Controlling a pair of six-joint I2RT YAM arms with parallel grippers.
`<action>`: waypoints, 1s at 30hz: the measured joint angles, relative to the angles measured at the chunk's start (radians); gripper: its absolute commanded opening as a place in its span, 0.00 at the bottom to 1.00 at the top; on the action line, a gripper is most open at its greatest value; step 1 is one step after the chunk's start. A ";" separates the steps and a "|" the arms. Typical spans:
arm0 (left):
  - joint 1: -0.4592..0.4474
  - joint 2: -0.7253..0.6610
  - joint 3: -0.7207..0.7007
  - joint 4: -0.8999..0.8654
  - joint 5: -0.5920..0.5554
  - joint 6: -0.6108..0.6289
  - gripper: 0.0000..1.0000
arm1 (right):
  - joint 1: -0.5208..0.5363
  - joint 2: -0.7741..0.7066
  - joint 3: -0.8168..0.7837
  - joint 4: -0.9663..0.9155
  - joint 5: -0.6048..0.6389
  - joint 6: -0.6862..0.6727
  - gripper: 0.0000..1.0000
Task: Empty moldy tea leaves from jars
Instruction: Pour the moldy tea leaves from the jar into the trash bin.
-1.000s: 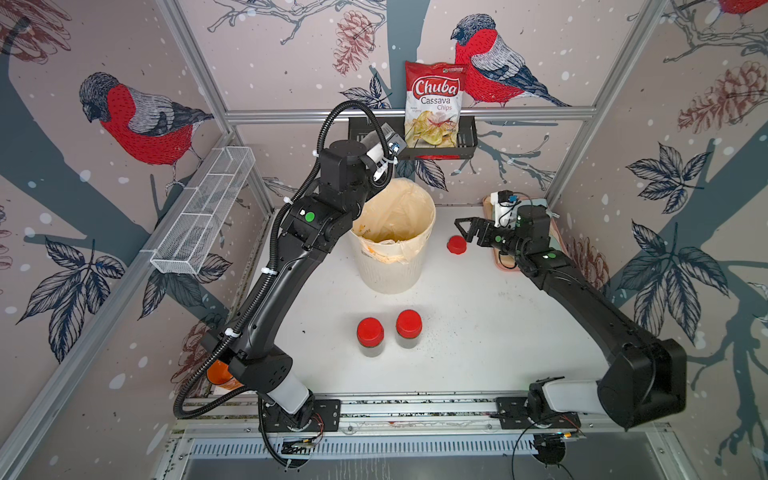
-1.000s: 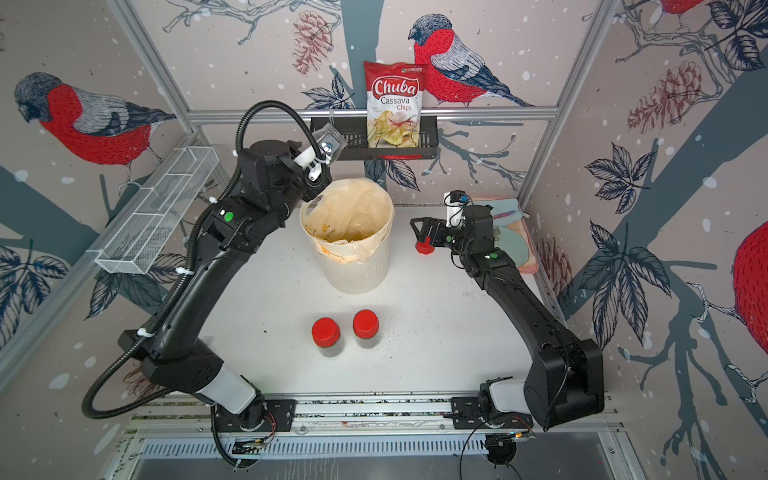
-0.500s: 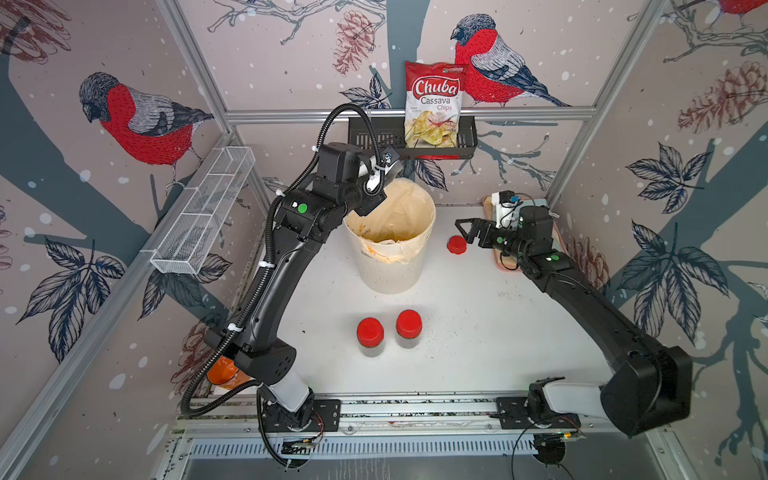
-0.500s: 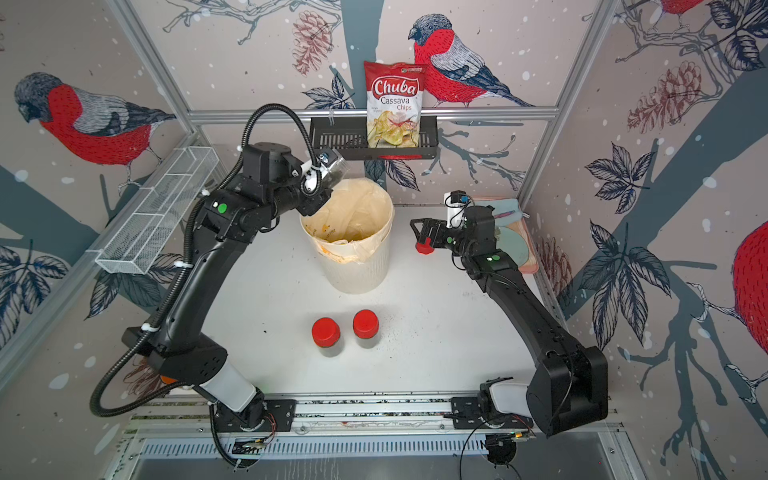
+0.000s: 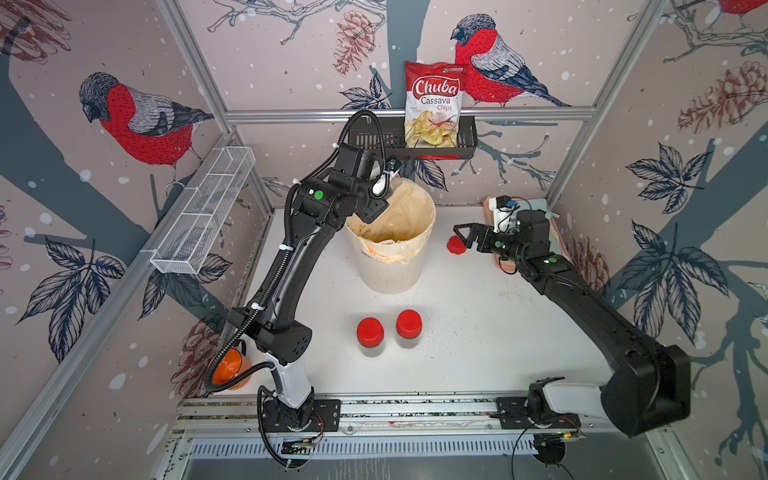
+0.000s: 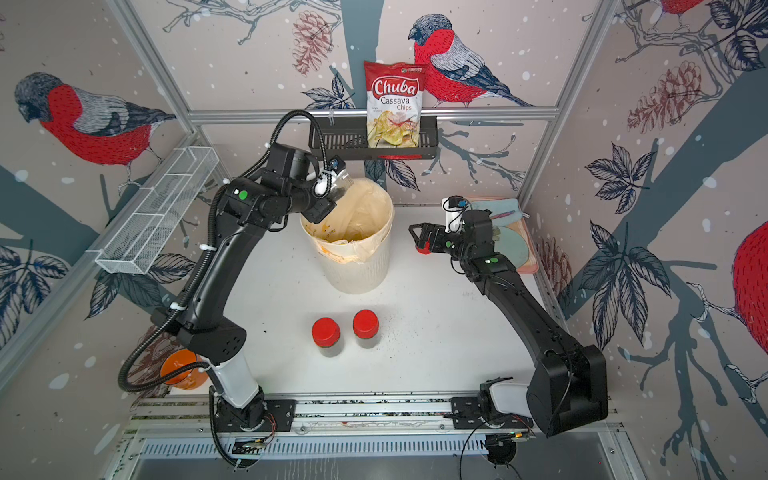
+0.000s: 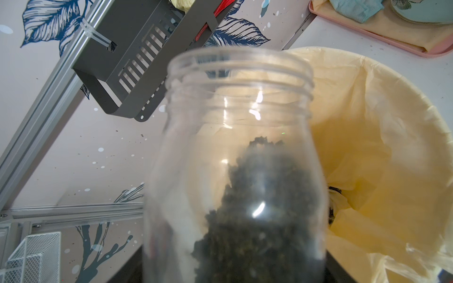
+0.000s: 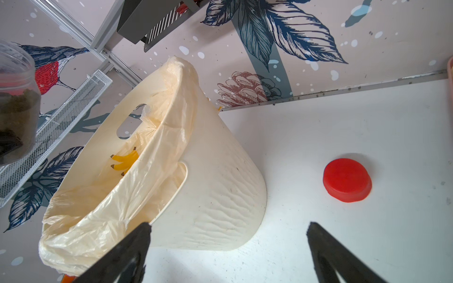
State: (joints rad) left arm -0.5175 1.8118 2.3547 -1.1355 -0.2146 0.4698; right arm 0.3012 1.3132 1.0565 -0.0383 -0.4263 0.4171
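Observation:
My left gripper is shut on an open clear jar, held tilted at the back left rim of the white bin. Dark tea leaves lie in the jar's lower part, short of its mouth. The jar's mouth faces the yellowish liner. Two more jars with red lids stand upright at the front of the table. My right gripper hangs open and empty right of the bin. A loose red lid lies flat on the table just beyond the right gripper.
A black wall basket holding a chips bag hangs behind the bin, close above the left wrist. A wire basket is on the left wall. A pink tray sits at the back right, and an orange cup by the left arm's base.
The left arm has lowered the open jar from up near the black basket down to the bin's back rim and tilted it. The right arm has not moved.

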 measured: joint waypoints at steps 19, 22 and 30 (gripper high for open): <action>-0.046 -0.071 -0.254 0.136 -0.309 0.003 0.42 | 0.031 0.009 -0.011 0.005 -0.008 0.004 0.99; -0.092 -0.142 -0.389 0.242 -0.373 0.075 0.44 | 0.031 0.009 -0.016 0.005 -0.007 0.004 0.99; -0.153 -0.190 -0.478 0.403 -0.505 0.291 0.45 | 0.031 0.008 -0.022 0.005 -0.006 0.004 1.00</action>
State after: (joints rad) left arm -0.6708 1.6222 1.8763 -0.7326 -0.7197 0.7609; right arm 0.3325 1.3209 1.0348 -0.0338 -0.4324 0.4210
